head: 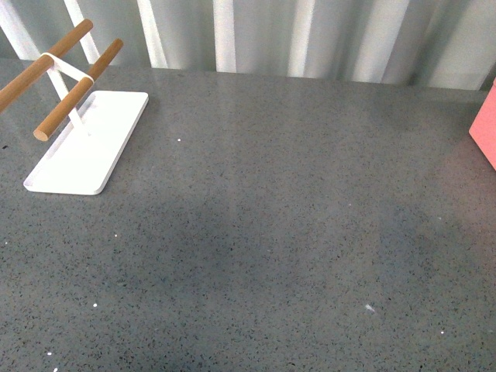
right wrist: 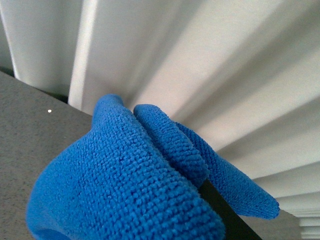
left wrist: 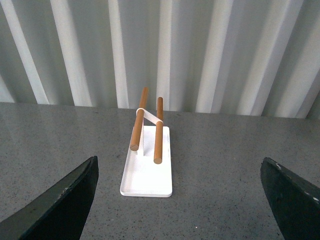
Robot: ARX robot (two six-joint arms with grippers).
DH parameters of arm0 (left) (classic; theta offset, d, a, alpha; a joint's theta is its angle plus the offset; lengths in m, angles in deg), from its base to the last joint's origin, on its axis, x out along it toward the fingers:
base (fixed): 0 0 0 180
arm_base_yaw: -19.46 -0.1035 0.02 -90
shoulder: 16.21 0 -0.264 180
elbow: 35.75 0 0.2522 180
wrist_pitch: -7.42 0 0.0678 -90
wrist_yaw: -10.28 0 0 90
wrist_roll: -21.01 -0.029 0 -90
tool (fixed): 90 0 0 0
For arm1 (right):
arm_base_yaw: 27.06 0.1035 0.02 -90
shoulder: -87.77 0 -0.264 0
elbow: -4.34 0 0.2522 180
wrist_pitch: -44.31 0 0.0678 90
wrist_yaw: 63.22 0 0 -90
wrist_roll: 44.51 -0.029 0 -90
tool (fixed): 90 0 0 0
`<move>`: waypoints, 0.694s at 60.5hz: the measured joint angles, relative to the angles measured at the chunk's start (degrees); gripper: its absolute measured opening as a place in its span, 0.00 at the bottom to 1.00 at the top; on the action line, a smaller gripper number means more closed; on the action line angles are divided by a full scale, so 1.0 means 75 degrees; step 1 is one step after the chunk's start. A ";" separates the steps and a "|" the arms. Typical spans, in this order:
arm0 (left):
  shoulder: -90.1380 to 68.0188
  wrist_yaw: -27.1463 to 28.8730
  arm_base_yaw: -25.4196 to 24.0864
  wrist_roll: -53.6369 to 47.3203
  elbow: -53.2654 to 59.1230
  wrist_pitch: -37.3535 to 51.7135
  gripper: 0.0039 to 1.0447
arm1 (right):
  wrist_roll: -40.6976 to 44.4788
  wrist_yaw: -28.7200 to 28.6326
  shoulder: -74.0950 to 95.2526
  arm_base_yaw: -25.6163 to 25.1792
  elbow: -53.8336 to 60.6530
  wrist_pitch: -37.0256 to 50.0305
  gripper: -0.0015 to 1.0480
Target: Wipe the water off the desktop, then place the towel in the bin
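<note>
The dark-grey speckled desktop (head: 256, 256) fills the front view; neither arm shows there. A corner of the salmon-pink bin (head: 486, 130) shows at its right edge. In the right wrist view my right gripper (right wrist: 220, 212) is shut on the blue towel (right wrist: 125, 175), which is bunched over the jaws and hides them but for a strip of one dark finger (right wrist: 227, 220); it is held above the desktop (right wrist: 30, 125), near the pleated curtain. In the left wrist view my left gripper (left wrist: 180, 200) is open and empty above the desktop (left wrist: 220, 165).
A flat white tray (head: 85, 151) with two wooden rods (head: 77, 89) stands at the back left; it also lies ahead of the left gripper (left wrist: 147, 175). A white pleated curtain (head: 310, 35) runs along the far edge. Faint darker patches (head: 225, 240) mark the desktop's middle.
</note>
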 joint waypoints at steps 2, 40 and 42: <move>0.0000 0.0003 0.0003 0.0000 0.0000 0.0000 0.94 | 0.0052 -0.0085 -0.0090 -0.0227 -0.0096 -0.0064 0.03; 0.0000 0.0003 0.0000 0.0000 0.0000 0.0000 0.94 | 0.0425 -0.0376 -0.0131 -0.2221 0.1212 0.0254 0.03; 0.0000 0.0000 0.0000 0.0000 0.0000 0.0000 0.94 | 0.0396 -0.0306 -0.0020 -0.2206 0.1329 0.0286 0.03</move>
